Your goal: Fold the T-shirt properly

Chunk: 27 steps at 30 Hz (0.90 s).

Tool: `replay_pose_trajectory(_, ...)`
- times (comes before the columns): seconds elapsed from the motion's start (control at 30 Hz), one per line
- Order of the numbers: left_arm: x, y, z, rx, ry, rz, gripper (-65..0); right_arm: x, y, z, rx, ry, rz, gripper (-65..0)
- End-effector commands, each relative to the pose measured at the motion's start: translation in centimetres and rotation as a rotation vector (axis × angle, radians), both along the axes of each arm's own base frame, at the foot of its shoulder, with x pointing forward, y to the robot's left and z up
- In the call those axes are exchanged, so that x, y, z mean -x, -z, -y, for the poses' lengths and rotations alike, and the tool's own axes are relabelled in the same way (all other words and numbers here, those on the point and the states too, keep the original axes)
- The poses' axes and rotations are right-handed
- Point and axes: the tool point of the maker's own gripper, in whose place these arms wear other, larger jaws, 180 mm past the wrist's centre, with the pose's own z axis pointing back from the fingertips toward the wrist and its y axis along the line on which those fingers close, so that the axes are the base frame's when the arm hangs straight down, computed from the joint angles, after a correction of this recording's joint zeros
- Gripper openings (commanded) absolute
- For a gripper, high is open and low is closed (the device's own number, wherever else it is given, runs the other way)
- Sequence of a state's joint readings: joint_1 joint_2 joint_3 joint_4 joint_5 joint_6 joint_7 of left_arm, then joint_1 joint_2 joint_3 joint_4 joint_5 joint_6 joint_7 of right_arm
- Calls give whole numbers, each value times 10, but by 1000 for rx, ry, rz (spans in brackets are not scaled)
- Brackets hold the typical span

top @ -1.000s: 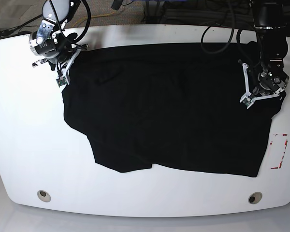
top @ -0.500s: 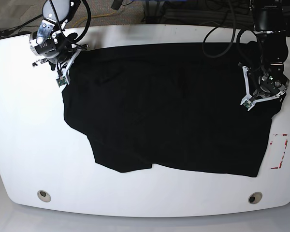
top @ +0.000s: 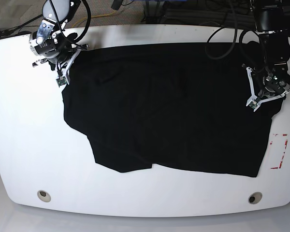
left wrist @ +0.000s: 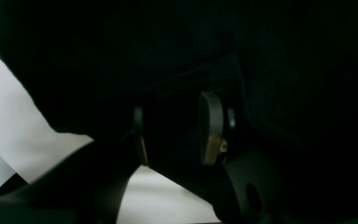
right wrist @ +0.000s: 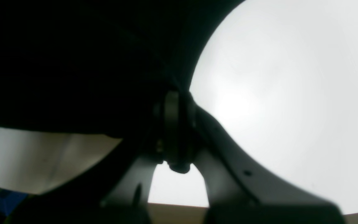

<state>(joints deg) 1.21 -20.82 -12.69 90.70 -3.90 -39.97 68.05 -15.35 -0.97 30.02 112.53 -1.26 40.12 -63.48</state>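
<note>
The black T-shirt lies spread across the white table, with no print showing. My right gripper is at the shirt's far left corner. In the right wrist view it is shut, with the shirt's edge pinched in it. My left gripper is on the shirt's right side. In the left wrist view its fingers stand apart with nothing clamped between them.
A white label with red marks lies on the table by the shirt's right edge. Two round holes sit near the table's front edge. Cables hang behind the far edge.
My left gripper has moved a little to the right. My right gripper has stayed in place.
</note>
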Motion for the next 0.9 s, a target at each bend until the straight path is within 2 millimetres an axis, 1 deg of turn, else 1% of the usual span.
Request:
replay_pose_trajectory(0.0,-9,-8,3,-16,34,23,-439,-6,-8,3,12,-1,32,-650)
replay_pose_trajectory(0.03,-10,-8,5,-16,42,23,-439,-6,-8,3,12,-1,32,-650)
replay_pose_trajectory(0.1,-15,-15,12,2,55,51,-439,-6,-6,-2,-2,2,32,-650)
replay_pose_trajectory(0.2,-18,-22,25,47,80,74,-439,-6,-6,-3,-5,3,33,-650)
replay_pose_trajectory(0.33,-17,-21,25,53,79,66,-435,-6,-5,-5,-11,5,33,-650)
replay_pose_trajectory(0.37,-17,-21,25,53,79,66,-418,-6,-5,-6,-13,5,33,-650)
replay_pose_trajectory(0.5,-17,-20,26,56,78,65,-296,-6,-5,-6,-13,5,33,-650)
replay_pose_trajectory(0.53,-17,-20,26,56,78,65,-276,-6,-5,-6,-13,5,33,-650)
replay_pose_trajectory(0.6,-16,-19,26,59,76,61,-279,-6,-5,-6,-13,5,33,-650)
replay_pose_trajectory(0.67,-13,-12,24,65,64,37,-279,-6,-5,-6,-13,5,33,-650)
replay_pose_trajectory(0.77,-16,-7,20,76,43,20,-279,-6,-5,-6,-13,5,33,-650)
replay_pose_trajectory(0.87,-15,-1,17,85,29,1,-279,-6,-5,-6,-13,5,32,-650)
